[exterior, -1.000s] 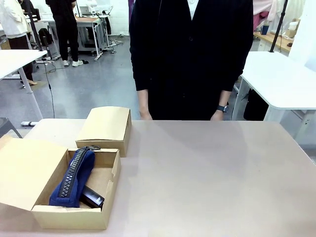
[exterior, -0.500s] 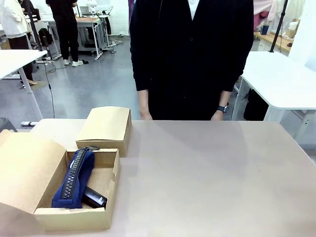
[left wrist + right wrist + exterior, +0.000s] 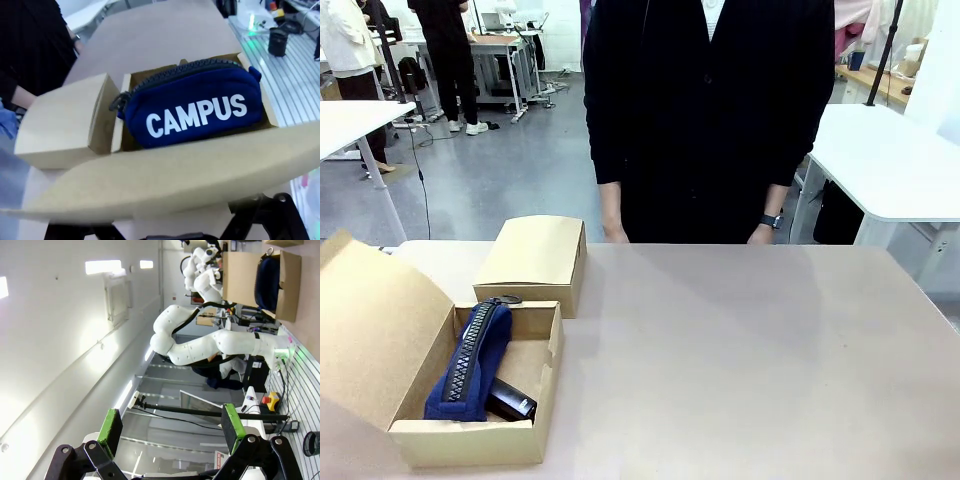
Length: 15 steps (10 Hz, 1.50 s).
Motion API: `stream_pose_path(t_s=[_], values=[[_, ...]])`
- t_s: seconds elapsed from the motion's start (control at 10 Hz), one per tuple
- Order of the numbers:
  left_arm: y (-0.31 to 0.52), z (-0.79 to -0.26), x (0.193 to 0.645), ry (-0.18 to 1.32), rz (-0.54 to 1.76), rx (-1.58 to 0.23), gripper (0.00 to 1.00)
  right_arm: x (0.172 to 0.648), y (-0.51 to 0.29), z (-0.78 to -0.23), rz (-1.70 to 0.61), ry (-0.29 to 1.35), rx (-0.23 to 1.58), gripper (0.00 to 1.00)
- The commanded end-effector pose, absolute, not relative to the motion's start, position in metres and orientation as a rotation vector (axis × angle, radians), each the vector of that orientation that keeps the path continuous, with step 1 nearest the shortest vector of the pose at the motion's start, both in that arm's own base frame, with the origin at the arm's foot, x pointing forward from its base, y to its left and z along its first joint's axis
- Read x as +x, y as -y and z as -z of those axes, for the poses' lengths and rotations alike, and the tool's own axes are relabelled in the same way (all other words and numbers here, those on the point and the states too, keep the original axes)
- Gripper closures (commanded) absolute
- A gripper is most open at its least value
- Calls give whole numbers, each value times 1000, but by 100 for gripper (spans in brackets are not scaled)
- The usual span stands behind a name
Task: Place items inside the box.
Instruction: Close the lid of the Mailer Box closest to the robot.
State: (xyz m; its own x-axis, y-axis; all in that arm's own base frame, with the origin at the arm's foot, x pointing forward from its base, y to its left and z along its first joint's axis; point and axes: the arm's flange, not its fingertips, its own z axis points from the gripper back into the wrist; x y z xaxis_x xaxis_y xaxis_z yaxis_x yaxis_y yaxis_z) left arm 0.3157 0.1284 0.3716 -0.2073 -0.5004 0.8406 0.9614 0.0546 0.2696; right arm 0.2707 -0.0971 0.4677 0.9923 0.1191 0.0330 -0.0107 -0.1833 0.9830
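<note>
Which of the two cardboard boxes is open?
The nearer box, with its lid flap raised and the navy CAMPUS pencil case inside. The smaller box behind it is closed.

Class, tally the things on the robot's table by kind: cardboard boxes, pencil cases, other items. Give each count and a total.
Cardboard boxes: 2, an open box and a closed box
Pencil cases: 1, the navy pencil case
Other items: 1, a black item beside the case, too hidden to name
Total: 4
</note>
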Motion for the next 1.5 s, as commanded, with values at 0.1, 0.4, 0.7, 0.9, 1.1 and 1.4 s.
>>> stream_pose_path(t_s=[0.1, 0.4, 0.7, 0.9, 1.1, 1.4], values=[[-98, -396, 276, 1067, 1550, -547, 0, 269, 99, -471, -106, -101, 1740, 0], [-71, -399, 265, 1081, 1619, -685, 0, 269, 99, -471, -106, -101, 1740, 0], [-28, -382, 264, 1135, 1540, -829, 0, 269, 99, -471, -106, -101, 1740, 0], [3, -366, 265, 1171, 1488, -895, 0, 269, 99, -471, -106, -101, 1740, 0], [23, -344, 263, 1125, 1483, -919, 0, 269, 99, -471, -106, -101, 1740, 0], [-28, -378, 338, 1122, 1501, -936, 0, 269, 99, -471, -106, -101, 1740, 0]])
